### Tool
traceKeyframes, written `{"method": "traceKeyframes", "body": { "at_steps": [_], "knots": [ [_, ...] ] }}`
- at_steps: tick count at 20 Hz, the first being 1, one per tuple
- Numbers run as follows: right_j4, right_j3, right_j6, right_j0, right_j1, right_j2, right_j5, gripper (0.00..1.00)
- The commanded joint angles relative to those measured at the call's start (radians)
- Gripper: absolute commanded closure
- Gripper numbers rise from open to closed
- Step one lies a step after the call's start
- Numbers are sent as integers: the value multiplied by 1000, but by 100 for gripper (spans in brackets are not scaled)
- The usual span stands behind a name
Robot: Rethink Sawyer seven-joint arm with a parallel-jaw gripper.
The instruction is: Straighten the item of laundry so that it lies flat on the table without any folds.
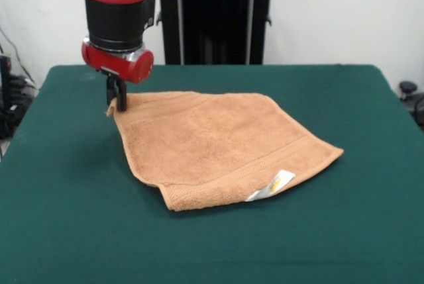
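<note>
**Fingers pinched on the towel's far-left corner**

My fingers [117,102] are closed together on the far-left corner of the orange-tan towel [218,145], and that corner stands a little off the green bench [79,231] in my grip. My red and black arm [118,26] comes down from the top left, right above that corner.

The towel lies around the middle of the bench, turned at a slant, so one corner points right and another points toward the near side. Most of it rests flat. Along the near-left edge the cloth curls over itself, and the near corner looks doubled under. A white label [270,185] with a yellow mark sits close to the near-right edge, beside a woven band.

Behind the bench, at the far side, stands my black pedestal [215,16] against a pale wall. Dark cables and gear [13,95] show past the bench's left edge, and a small dark object [409,92] past its right edge. Nothing else lies on the bench near the towel.
</note>
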Motion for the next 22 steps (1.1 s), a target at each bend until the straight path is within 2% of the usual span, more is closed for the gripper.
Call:
{"method": "traceKeyframes", "body": {
  "at_steps": [1,8,11,17,18,22],
  "knots": [
    [-39,-2,-156,65,59,122,123,100],
    [-37,-16,-168,55,72,126,126,100],
    [-42,35,-162,45,44,127,103,100],
    [-54,68,-163,35,24,125,82,100],
    [-63,76,-167,28,20,126,73,0],
    [-69,80,-155,26,16,122,65,0]
  ]
}}
